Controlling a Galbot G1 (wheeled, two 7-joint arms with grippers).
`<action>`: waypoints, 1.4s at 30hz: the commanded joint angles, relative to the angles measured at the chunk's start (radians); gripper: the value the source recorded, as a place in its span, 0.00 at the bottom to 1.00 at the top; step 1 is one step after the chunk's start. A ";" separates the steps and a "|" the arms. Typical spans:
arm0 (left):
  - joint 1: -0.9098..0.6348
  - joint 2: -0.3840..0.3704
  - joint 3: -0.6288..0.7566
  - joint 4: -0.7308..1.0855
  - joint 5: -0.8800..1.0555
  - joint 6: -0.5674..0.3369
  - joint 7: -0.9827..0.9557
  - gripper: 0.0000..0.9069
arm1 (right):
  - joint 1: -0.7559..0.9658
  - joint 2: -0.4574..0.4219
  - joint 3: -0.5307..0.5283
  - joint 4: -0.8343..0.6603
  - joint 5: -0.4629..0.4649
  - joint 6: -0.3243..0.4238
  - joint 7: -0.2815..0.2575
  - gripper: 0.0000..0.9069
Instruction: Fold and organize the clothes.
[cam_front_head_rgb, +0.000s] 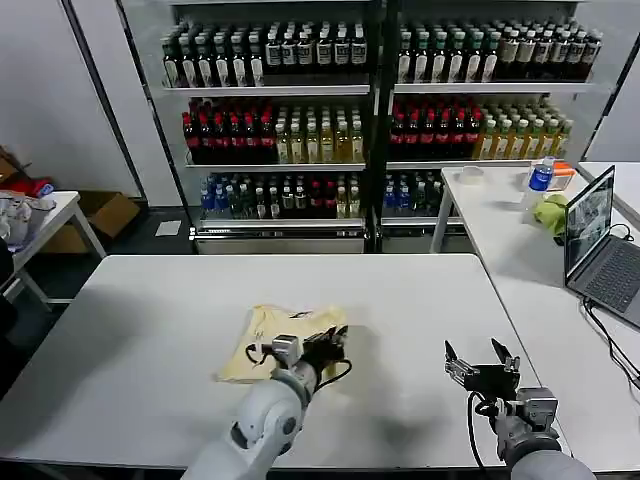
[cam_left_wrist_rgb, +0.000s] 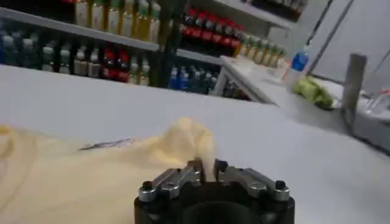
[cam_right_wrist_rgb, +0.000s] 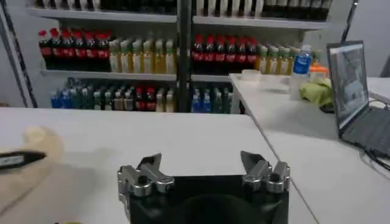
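Note:
The clothes are one pale cream-yellow T-shirt (cam_front_head_rgb: 270, 335), lying mostly flat on the white table (cam_front_head_rgb: 140, 320) just left of centre. My left gripper (cam_front_head_rgb: 335, 338) sits at the shirt's right edge, shut on a raised fold of the fabric (cam_left_wrist_rgb: 192, 137); in the left wrist view my left gripper (cam_left_wrist_rgb: 207, 165) has its jaws pinched together with cloth between them. My right gripper (cam_front_head_rgb: 482, 357) hovers open over bare table to the right, well apart from the shirt. In the right wrist view my right gripper (cam_right_wrist_rgb: 203, 163) has nothing between its spread fingers, and the shirt (cam_right_wrist_rgb: 27, 161) lies far off.
A second white table (cam_front_head_rgb: 520, 230) stands at the right with a laptop (cam_front_head_rgb: 600, 245), a yellow-green bundle (cam_front_head_rgb: 550, 212) and a bottle (cam_front_head_rgb: 540, 178). Shelves of drink bottles (cam_front_head_rgb: 370, 110) fill the back. A small table with a grey-white pile (cam_front_head_rgb: 20, 215) stands far left.

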 joint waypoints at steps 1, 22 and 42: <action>-0.054 -0.082 0.021 0.026 -0.072 -0.062 -0.007 1.00 | 0.004 0.000 -0.011 0.006 -0.069 0.130 -0.069 1.00; 0.419 0.279 -0.553 -0.330 0.166 -0.266 0.105 1.00 | 0.037 0.049 -0.075 -0.039 -0.112 0.281 -0.064 1.00; 0.540 0.245 -0.623 -0.394 0.217 -0.283 0.116 1.00 | 0.011 0.082 -0.081 -0.031 -0.147 0.286 -0.061 1.00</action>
